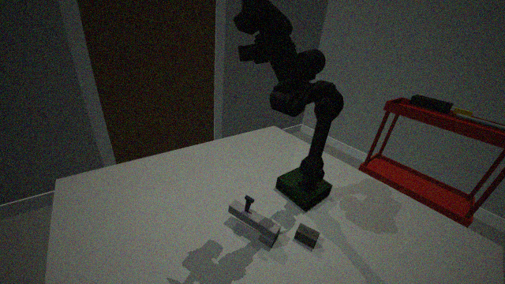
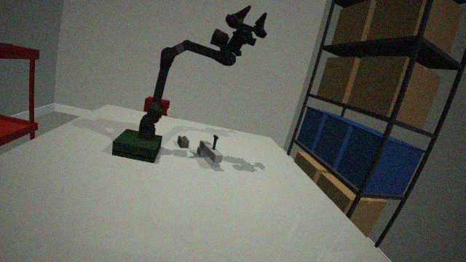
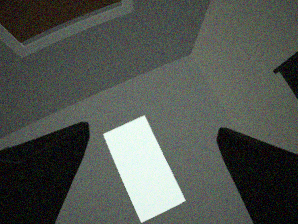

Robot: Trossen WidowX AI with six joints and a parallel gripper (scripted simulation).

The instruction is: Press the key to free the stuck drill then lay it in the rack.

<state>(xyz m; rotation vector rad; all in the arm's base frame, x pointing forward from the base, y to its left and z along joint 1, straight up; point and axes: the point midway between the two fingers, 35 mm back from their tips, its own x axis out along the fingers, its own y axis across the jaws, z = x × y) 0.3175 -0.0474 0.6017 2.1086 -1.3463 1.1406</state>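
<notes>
Standing upright in the long block (image 1: 257, 224) (image 2: 210, 152), the pin (image 1: 248, 203) (image 2: 215, 142), presumably the drill, presents its head for grasping; the gripper (image 1: 256, 17) (image 2: 257, 10) (image 3: 154, 132), spread wide and empty, hangs high above that block

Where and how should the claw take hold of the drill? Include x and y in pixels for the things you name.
Probably by the upright shank of the drill (image 1: 248, 204) (image 2: 215, 143), just under its wider head, coming from above with the fingers either side. It stands upright out of the long block (image 1: 260, 225) (image 2: 208, 151), and the head could help stop slipping.
</notes>
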